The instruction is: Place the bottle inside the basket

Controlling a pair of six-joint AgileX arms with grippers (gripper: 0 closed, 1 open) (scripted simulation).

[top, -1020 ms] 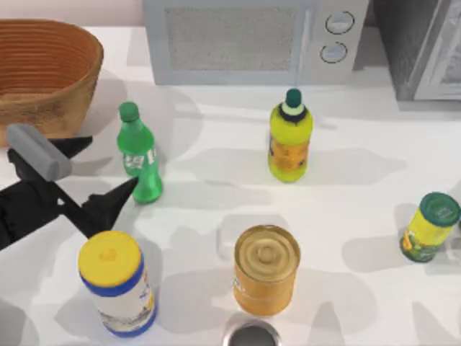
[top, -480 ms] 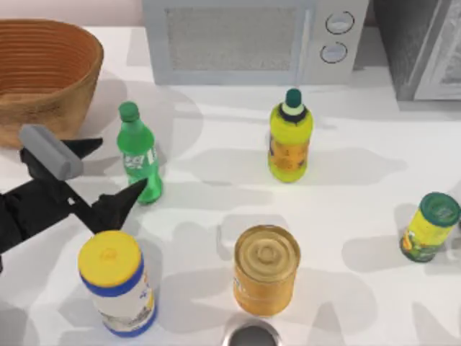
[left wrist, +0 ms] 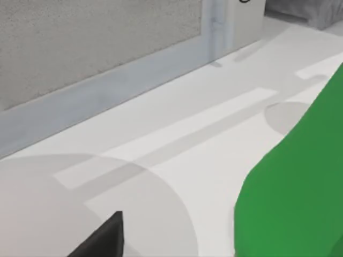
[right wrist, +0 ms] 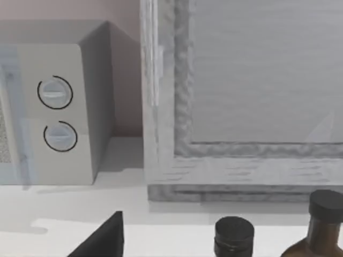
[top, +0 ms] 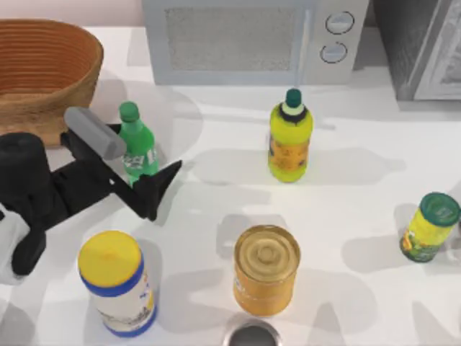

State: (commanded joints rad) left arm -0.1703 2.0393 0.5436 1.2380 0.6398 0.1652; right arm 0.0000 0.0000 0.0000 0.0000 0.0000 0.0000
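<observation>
Left gripper point(top: 137, 167) reaches in from the worktop's point(top: 360, 180) left, its 2 fingers spread apart on either side of the bottle point(top: 138, 148) — not clamped on it. That bottle stands upright just right of the basket point(top: 45, 72); its white-and-green label carries no readable writing. Beyond it, the yellow bottle point(top: 289, 137) stands before the microwave point(top: 252, 40).

My table point(top: 346, 216) is evenly bright; soft overlapping grey shadows spread in several directions from each container, so light comes from several sources overhead.
</observation>
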